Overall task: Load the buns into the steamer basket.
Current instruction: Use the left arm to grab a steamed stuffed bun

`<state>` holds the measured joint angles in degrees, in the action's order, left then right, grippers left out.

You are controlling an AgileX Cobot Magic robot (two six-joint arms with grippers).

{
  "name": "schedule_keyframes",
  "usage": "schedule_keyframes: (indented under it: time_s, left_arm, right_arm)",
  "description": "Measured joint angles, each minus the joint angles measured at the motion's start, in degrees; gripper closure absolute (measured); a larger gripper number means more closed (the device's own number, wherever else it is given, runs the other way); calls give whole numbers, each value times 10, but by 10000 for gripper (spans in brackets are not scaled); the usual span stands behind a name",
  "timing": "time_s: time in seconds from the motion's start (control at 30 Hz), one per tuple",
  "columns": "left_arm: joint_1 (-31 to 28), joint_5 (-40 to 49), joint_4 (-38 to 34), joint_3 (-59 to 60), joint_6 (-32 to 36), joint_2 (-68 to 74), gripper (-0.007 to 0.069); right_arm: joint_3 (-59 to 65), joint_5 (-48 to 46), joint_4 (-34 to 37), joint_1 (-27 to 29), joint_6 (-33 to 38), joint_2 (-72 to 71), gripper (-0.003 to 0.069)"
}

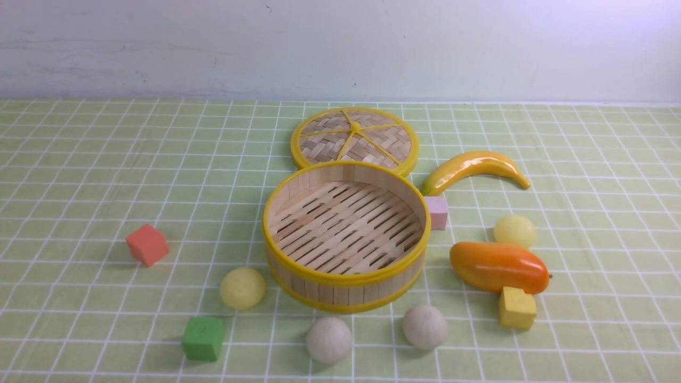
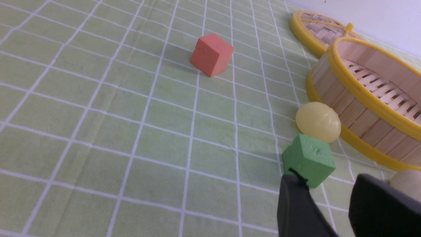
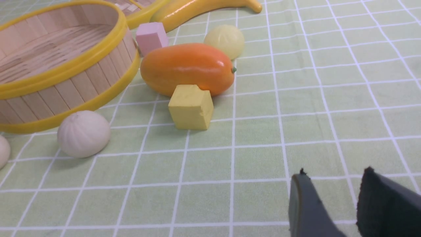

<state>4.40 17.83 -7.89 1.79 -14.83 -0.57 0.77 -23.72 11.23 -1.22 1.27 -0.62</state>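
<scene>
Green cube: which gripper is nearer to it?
Left. The left gripper is well short of the green cube, one fingertip overlapping its edge in that wrist view. The right gripper is over cloth on the yellow cube's side, green cube out of sight.

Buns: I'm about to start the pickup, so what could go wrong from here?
The right yellow bun sits close behind the mango, so a reach may knock the mango. The green cube lies close to the left yellow bun and could be grabbed instead. Both may roll.
</scene>
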Motion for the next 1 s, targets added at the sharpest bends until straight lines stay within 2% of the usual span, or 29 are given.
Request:
schedule_keyframes:
  time_s: [0.77, 0.87, 1.0]
  left_arm:
    - [0, -5, -1, 0, -2, 0, 386]
    - [0, -33, -27, 0, -29, 0, 386]
    - [0, -101, -116, 0, -103, 0, 386]
  right_arm:
    - [0, 0, 0, 0, 0, 0, 420]
    - [0, 0, 0, 0, 0, 0, 420]
    - [0, 0, 0, 0, 0, 0, 420]
